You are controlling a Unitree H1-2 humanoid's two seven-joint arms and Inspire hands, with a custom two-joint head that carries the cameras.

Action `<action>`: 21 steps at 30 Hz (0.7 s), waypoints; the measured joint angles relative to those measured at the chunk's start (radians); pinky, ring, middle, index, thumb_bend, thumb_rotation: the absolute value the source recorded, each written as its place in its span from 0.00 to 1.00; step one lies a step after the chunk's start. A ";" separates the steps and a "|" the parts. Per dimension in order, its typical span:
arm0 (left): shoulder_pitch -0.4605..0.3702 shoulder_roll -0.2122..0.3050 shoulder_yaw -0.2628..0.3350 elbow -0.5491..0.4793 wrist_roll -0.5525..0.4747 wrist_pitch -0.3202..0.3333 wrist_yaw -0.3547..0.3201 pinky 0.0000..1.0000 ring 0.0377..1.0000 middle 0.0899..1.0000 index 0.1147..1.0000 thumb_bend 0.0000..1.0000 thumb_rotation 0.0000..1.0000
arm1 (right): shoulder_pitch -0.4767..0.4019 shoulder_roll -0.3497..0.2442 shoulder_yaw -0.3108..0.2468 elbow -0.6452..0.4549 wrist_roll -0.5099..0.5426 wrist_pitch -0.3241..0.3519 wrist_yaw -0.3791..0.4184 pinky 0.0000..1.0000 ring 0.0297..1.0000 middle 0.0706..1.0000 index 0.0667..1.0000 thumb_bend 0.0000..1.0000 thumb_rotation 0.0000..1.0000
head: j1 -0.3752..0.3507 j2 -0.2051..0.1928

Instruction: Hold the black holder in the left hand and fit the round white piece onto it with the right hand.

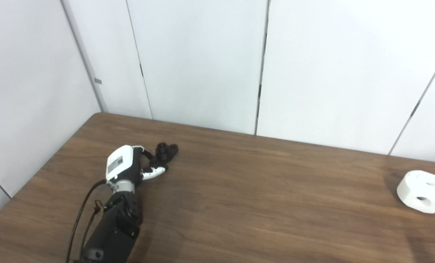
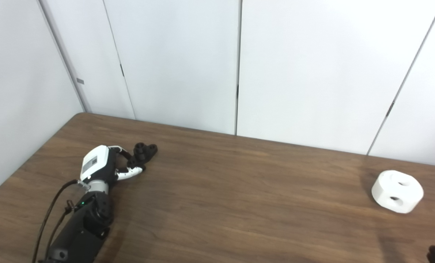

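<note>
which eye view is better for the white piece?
Right eye view. The round white piece sits whole there, clear of the frame edge, with both holes visible. In the left eye view it lies tight against the right edge, so there is barely any table showing beside it.

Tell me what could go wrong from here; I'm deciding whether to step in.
1. The left hand has fingers around the near end of the black holder, which looks to be still on the table; such an end grasp could let it twist or slip when lifted.
2. The round white piece sits near the picture's right edge, so a clumsy reach might nudge it out of view.
</note>
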 measured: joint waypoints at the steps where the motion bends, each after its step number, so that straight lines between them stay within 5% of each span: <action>1: 0.000 0.000 0.000 0.000 0.000 0.000 0.000 0.88 0.90 0.82 0.52 0.72 0.29 | 0.000 0.000 0.000 0.000 0.000 0.001 0.000 1.00 0.98 0.96 0.98 0.77 0.99 | 0.000 0.000; 5: 0.000 0.001 0.000 0.000 0.000 0.000 0.004 0.87 0.89 0.81 0.50 0.70 0.23 | 0.000 0.000 0.000 0.000 0.000 0.002 -0.001 1.00 0.98 0.96 0.99 0.77 0.99 | 0.000 0.003; 9: 0.000 0.001 0.000 0.000 0.000 -0.009 0.018 0.87 0.88 0.79 0.43 0.53 0.06 | 0.000 0.001 -0.001 0.000 0.000 0.004 -0.002 1.00 0.98 0.95 0.99 0.77 1.00 | 0.000 0.003; 21: 0.001 0.001 -0.002 0.000 -0.010 -0.027 0.039 0.84 0.87 0.79 0.42 0.51 0.05 | 0.001 0.000 -0.002 -0.001 0.001 0.010 -0.001 1.00 0.97 0.96 0.99 0.76 1.00 | -0.003 0.009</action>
